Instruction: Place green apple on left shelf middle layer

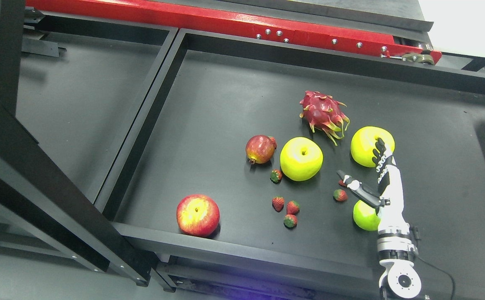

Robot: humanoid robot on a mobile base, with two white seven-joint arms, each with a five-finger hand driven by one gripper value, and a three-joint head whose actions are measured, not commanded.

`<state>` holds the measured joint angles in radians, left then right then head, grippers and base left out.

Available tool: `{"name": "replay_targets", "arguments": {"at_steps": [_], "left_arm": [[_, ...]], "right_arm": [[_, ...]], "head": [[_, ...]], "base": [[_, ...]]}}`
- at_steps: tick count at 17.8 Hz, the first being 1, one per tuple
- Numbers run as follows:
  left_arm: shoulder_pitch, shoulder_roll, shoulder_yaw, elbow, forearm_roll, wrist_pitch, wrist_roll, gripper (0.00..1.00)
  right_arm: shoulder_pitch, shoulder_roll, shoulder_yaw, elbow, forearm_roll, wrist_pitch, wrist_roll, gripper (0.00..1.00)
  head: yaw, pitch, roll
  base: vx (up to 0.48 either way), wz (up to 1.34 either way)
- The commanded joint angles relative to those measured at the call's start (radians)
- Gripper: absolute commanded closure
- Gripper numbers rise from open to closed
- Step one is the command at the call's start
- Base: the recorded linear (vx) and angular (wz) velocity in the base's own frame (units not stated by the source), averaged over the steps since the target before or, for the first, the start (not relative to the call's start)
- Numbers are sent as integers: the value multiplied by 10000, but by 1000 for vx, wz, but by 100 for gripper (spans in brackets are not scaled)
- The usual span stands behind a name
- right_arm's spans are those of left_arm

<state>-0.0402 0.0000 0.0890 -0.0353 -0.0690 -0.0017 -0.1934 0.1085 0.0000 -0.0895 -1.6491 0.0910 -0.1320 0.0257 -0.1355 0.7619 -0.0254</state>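
Right robot hand (pixel 382 179) reaches up from the 5 o'clock corner of the view, fingers extended and thumb splayed toward 9 o'clock, gripping nothing. It hovers over the dark surface (pixel 225 104), between two green apples: the small green apple (pixel 364 216) lies partly hidden under the wrist, at 6 o'clock from the palm, while another green apple (pixel 365 143) sits beneath the fingertips at 12 o'clock. A third green apple (pixel 301 158) lies at 9 o'clock, beside a dragon fruit (pixel 323 114) and scattered strawberries (pixel 286 208).
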Motion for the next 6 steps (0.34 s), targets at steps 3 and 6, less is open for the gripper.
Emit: {"name": "replay_targets", "arguments": {"at_steps": [3,6], "left_arm": [[4,175,0,0,0,2,1,0],[3,175,0,0,0,-13,1,0]], "right_arm": [[157,-175,1170,200,-1063,16,-716,0],[280,-175,1294,200,-1063,1,-732,0]], "head": [[0,0,0],[0,0,0]], "base": [[0,0],[0,0]]}}
